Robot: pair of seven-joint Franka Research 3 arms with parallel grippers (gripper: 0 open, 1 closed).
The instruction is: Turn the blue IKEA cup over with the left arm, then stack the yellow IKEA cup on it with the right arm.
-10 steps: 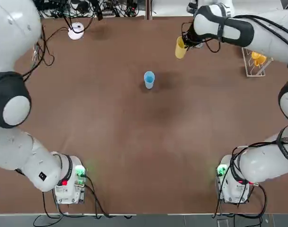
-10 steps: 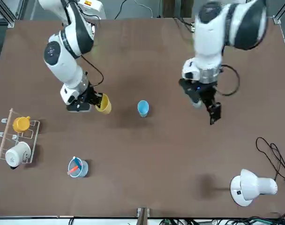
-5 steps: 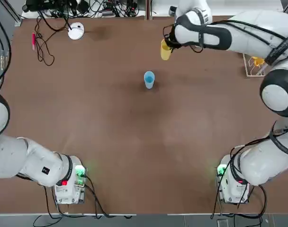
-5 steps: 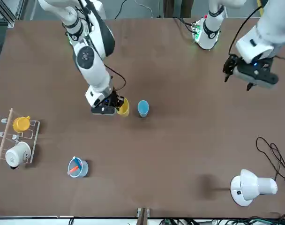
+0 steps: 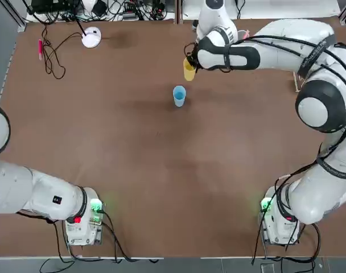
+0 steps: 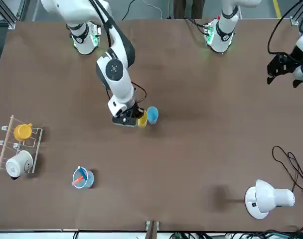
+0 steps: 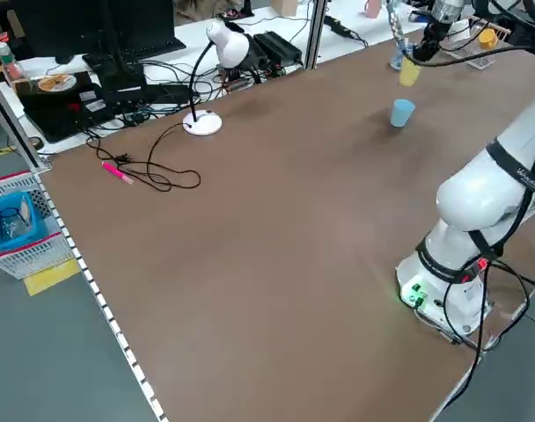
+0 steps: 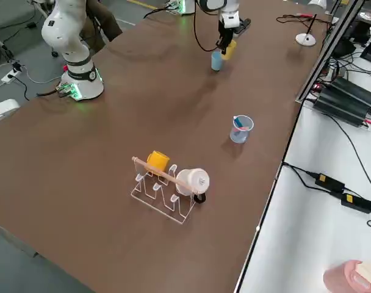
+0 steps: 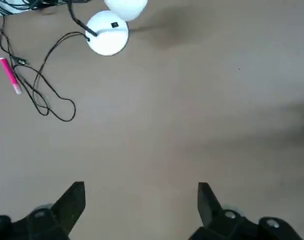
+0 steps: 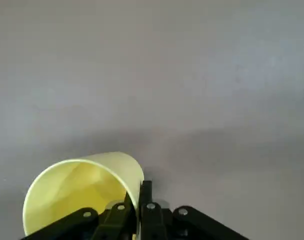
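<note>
Right gripper: clamped on the wall of the yellow cup, up by the blue one
Left gripper: wide, nothing in it, way out left
In the way: right gripper and yellow cup crowd the blue cup's right side; can't tell if they touch
Far right: rack with orange-yellow mug and white mug
Far left: white lamp
Blue cup: far-middle table, light blue, mouth up
Yellow cup's look: bright, tilted

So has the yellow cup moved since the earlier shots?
Yes. In the front view the yellow cup, in the right claw, has come across toward the blue cup, which sits where it did.
</note>
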